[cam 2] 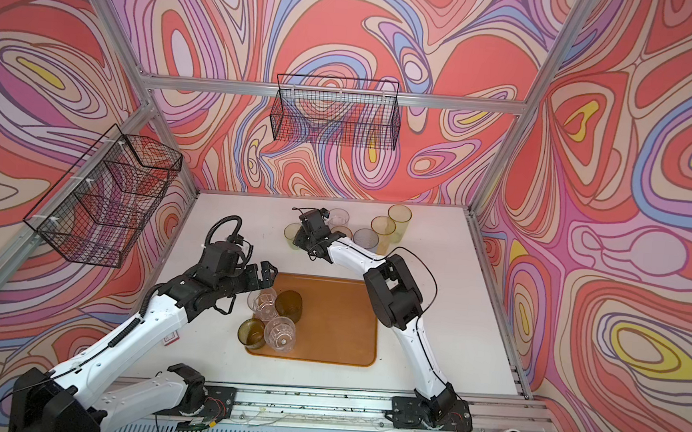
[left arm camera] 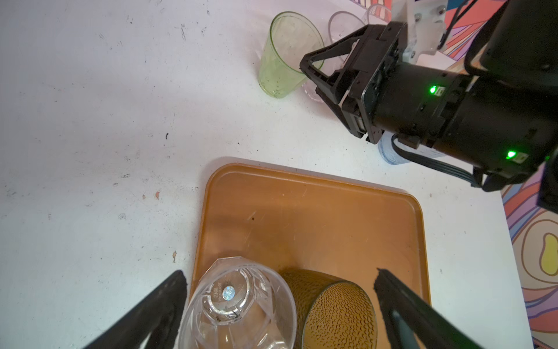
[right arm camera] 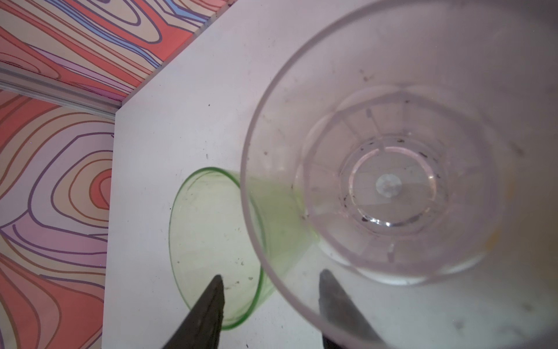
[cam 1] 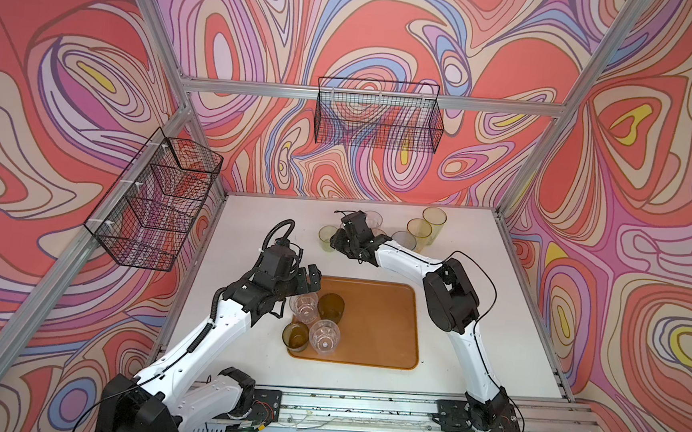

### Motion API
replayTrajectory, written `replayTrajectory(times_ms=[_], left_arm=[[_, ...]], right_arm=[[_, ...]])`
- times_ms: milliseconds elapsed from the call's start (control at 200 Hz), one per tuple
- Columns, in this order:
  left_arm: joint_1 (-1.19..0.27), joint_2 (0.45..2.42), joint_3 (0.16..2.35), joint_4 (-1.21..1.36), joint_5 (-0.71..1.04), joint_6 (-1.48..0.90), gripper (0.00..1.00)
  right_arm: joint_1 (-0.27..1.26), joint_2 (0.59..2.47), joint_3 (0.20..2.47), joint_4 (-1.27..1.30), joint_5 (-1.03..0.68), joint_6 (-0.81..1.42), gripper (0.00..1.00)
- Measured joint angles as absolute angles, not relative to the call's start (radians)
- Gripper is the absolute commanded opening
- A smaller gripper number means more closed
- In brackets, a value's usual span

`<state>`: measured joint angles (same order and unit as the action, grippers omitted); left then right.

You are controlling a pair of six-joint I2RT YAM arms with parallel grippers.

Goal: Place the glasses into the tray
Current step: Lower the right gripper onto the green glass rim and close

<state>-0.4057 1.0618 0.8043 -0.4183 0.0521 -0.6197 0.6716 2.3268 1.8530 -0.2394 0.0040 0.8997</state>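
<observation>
By the far edge of the white bench, my right jaws stand half spread at the wall of a pale green see-through tumbler, not yet pinching it. One fingertip hangs over its mouth, and I cannot tell whether it is above that rim or inside it; the other is by a clear, smooth-rimmed plastic tumbler just beside. That, I judge, is the chief hazard: closing now may trap both walls, tip the clear one or drag it along. A pinch on a thin, slick rim could also let the green tumbler swing or slip in transit. My right arm passes close by the pale blue tumbler and the tall yellow tumblers, which a careless lift could sweep over. The flat orange-brown tray lies mid-bench toward the near edge, its left end crowded with four glasses, among them a clear faceted tumbler and a dimpled amber tumbler. My left jaws hang spread wide and empty above those two, so a delivery there risks a clash.
</observation>
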Motion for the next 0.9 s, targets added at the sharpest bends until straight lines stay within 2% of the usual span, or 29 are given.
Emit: replayTrajectory(times_ms=[781,896], left_arm=[[-0.406,1.062,0.804,-0.416,0.052,-0.623,1.00],[-0.406,1.062,0.804,-0.416,0.052,-0.623,1.00]], right_arm=[[0.682,2.327,1.820,-0.259,0.023,0.906,0.40],[0.682,2.327,1.814,-0.259,0.027,0.908,0.35]])
